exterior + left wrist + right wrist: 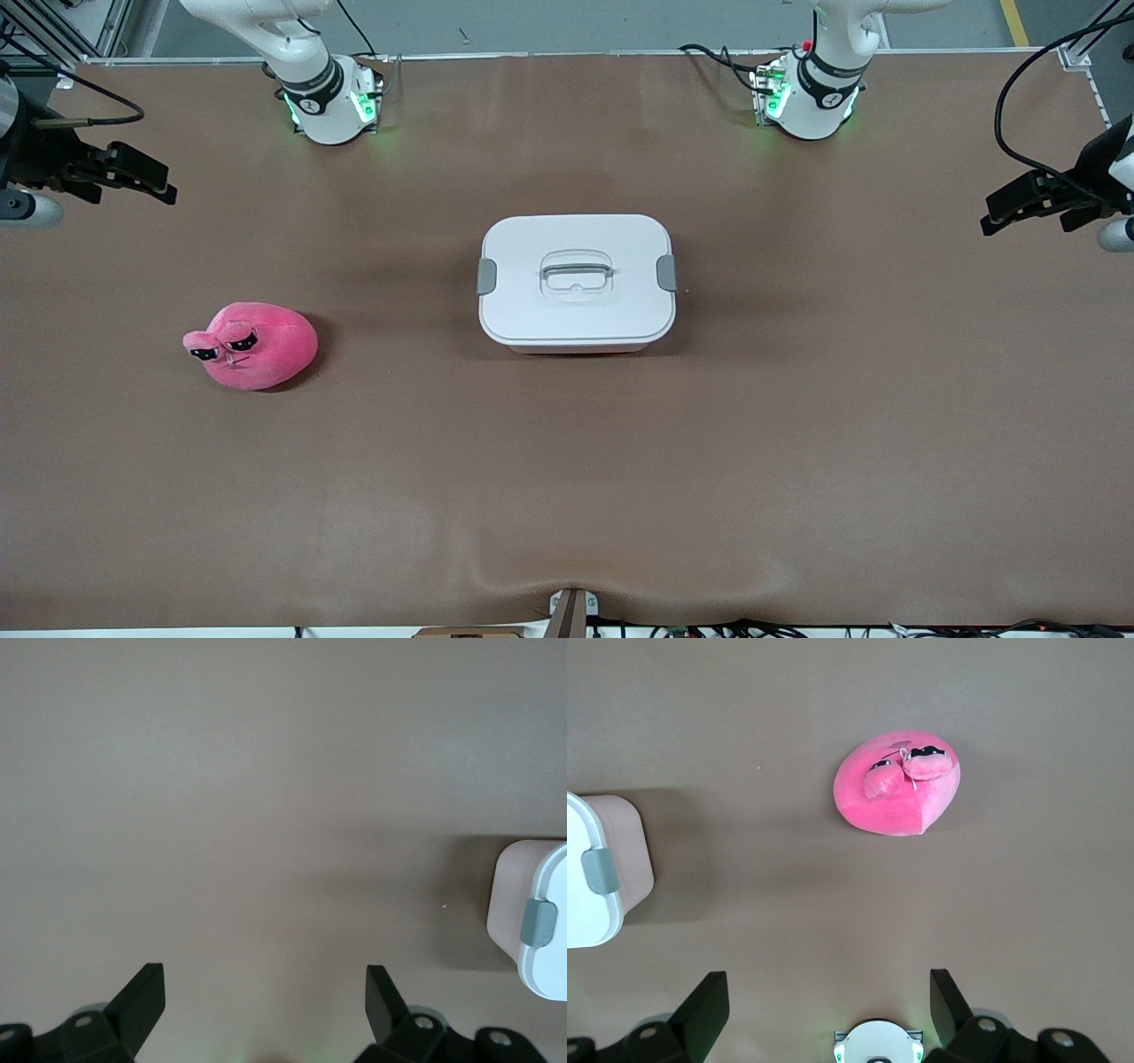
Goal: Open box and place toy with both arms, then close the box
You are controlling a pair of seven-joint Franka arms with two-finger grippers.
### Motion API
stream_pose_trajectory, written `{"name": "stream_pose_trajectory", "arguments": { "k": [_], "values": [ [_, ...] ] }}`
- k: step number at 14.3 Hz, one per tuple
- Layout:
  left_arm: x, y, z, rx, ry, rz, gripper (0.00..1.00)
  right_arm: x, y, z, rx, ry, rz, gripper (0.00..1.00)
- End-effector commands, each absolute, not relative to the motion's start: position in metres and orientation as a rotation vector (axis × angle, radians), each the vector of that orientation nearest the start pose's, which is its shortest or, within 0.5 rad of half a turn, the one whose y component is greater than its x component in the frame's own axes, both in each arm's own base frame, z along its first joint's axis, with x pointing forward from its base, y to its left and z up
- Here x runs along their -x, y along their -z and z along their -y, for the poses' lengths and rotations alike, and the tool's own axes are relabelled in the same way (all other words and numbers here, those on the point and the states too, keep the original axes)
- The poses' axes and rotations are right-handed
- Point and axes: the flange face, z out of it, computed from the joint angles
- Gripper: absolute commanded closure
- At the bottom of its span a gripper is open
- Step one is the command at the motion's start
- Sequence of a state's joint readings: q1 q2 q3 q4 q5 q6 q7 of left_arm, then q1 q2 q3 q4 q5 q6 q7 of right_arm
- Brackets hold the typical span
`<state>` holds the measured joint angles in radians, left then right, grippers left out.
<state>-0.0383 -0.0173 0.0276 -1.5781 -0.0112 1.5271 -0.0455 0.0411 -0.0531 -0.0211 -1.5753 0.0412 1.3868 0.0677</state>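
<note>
The toy (252, 346) lay nearest the camera, toward the right arm's end of the table, well apart from the box (577, 281) at mid-table, whose lid (576, 276) was on with both grey clips (486, 276) down. The right gripper (133, 173) hung wide and empty over its table end; the left gripper (1028, 202) hung likewise over its own. Judged risks: uneven clip release could skew or drag the light box; the soft toy might slip from a shallow pinch.
</note>
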Motion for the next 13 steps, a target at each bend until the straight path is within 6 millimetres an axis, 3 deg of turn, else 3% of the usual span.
{"name": "stream_pose_trajectory", "arguments": {
  "k": [1, 10, 13],
  "values": [
    [-0.547, -0.631, 0.005, 3.140, -0.051, 0.039, 0.00, -0.518, -0.638, -0.013, 3.089, -0.219, -0.083, 0.00],
    [-0.560, -0.636, -0.001, 3.105, -0.020, 0.048, 0.00, -0.519, -0.631, -0.010, 3.087, -0.238, -0.093, 0.00],
    [-0.566, -0.624, 0.002, 3.105, -0.051, 0.052, 0.00, -0.519, -0.630, -0.008, 3.085, -0.240, -0.097, 0.00]
  ]
}}
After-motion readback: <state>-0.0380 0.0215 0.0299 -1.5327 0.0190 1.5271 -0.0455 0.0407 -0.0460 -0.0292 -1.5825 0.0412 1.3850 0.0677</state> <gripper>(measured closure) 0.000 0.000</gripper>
